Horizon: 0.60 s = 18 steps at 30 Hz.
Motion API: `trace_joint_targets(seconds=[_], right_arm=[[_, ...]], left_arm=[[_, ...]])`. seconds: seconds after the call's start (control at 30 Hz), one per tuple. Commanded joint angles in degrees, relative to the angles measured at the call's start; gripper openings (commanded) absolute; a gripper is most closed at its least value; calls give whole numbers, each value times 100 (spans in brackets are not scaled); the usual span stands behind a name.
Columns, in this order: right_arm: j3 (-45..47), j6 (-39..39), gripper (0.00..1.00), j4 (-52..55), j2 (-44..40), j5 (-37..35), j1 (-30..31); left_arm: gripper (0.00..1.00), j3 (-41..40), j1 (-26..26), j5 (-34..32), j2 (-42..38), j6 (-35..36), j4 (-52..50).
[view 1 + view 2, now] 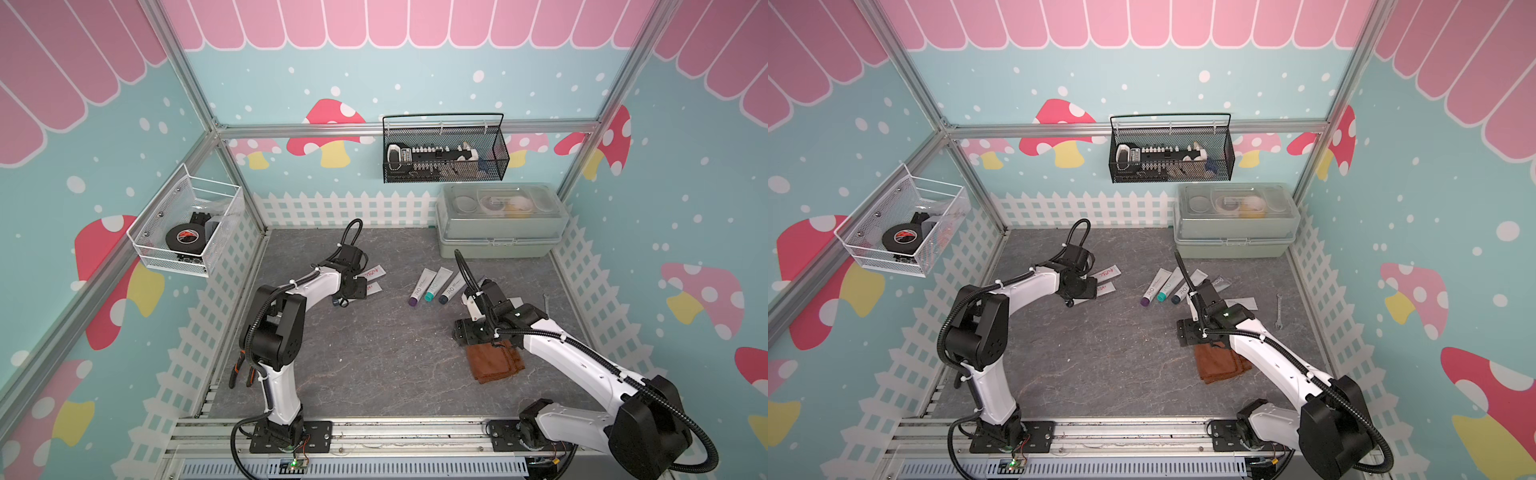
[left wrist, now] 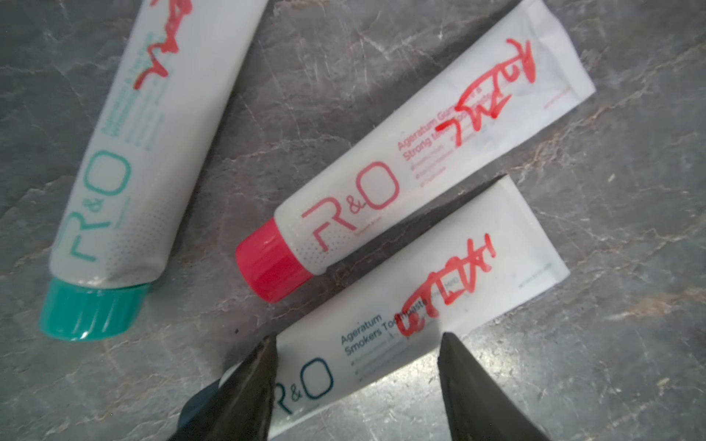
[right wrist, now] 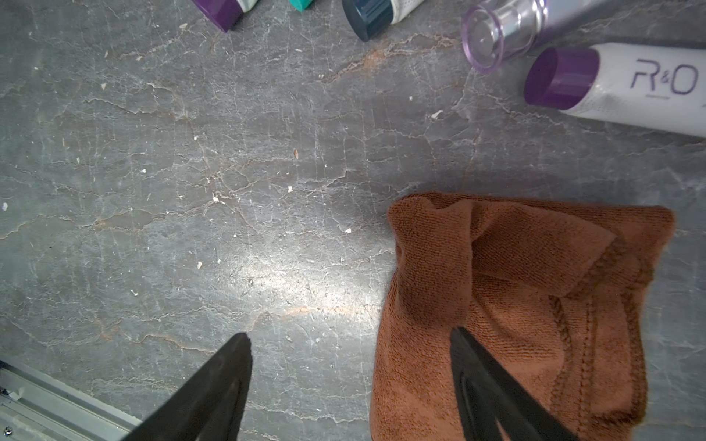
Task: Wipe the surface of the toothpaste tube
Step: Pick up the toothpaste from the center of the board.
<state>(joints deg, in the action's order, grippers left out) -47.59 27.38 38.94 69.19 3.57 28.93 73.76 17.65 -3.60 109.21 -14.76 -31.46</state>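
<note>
Both jaws of the left hand (image 2: 359, 349) flank the scribbled navy-cap tube (image 2: 458, 267), its long axis running out between them (pinching or just hovering, can't tell). It lies toward the surface's (image 2: 114, 382) far left corner. Right hand (image 3: 349, 336), spread, hangs over the cloth (image 3: 515, 286).

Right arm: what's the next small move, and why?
Probably slide the right gripper sideways until it centres over the folded brown terry cloth. Its jaws stand open, one finger above the cloth's edge, the other above the bare grey marbled tabletop, so closing here would catch little. The left gripper straddles the red-scribbled white toothpaste tube.
</note>
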Motion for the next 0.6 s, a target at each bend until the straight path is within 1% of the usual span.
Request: trace_joint_targets(seconds=[0.0,0.23,0.33,0.4,0.5,0.57], right_arm=[[92,-127,81,-34,-102,21,5],[98,-127,81,-51,-119,35,7],[101,-127,81,-52,-125,23,6],[99,-124,81,-47,-137,41,4],[101,-127,81,-46,-158,45,3],[104,-127,80,-50,-167,47,3]], left_arm=[[66,-13,2,78,73,-157,-391],[64,-356,176,129,-140,-279,-369],[64,-503,261,79,-163,-301,-310],[62,-546,274,83,-107,-337,-290],[52,-586,316,88,-42,-376,-259],[37,-599,359,88,-31,-386,-257]])
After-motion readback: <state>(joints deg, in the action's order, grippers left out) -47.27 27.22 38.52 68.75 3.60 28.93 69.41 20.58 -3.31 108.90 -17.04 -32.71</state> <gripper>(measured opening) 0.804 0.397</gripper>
